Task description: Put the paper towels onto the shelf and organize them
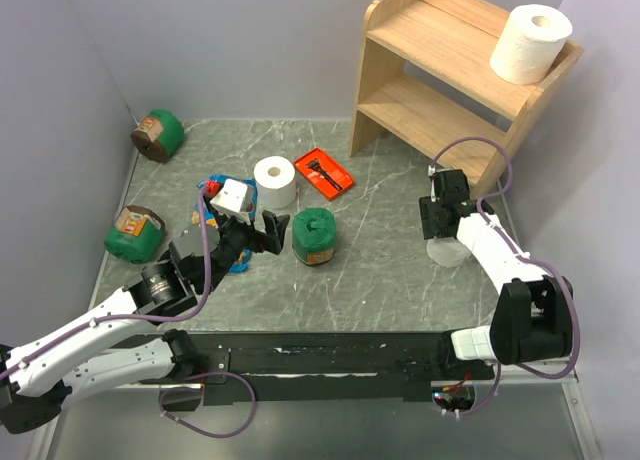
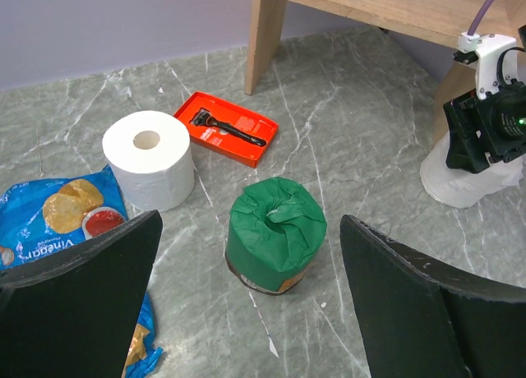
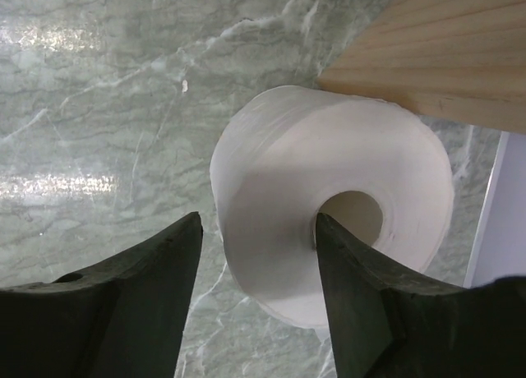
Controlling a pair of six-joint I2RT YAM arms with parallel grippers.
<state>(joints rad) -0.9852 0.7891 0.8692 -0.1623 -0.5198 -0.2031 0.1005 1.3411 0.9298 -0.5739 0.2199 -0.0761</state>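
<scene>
ok so starting closest to the arm bases: the left gripper [image 2: 251, 222] is spread wide open with nothing in it, hanging just short of a green canister [image 2: 275, 230] that stands upright on the marble-look table [image 1: 390, 270]. Off to its left there's a blue chips bag [image 2: 66, 214] lying flat, and another green canister [image 1: 135, 232] on its side near the left wall

A bit further out, the middle roll [image 2: 149, 160] of paper towel stands on end on the table, hollow tube facing up, just beside the chips bag. Right next to it is an orange tray [image 2: 238, 148] with a black razor [image 2: 226, 129] in it

Over on the right, the right gripper [image 3: 259, 222] is down on the right-hand roll [image 3: 329, 164], which sits on the table just beside the foot of the shelf [image 1: 440, 25]. One finger is at the edge of the centre tube and the other is outside the roll's wall, so the jaws straddle one side of it. Honestly can't tell if it's actually pinching or not

Furthest back, the top roll [image 1: 530, 42] is on the shelf's upper tier, against the right side panel. The lower tier is bare wood. Last green canister [image 1: 157, 133] lies in the far left corner
</scene>
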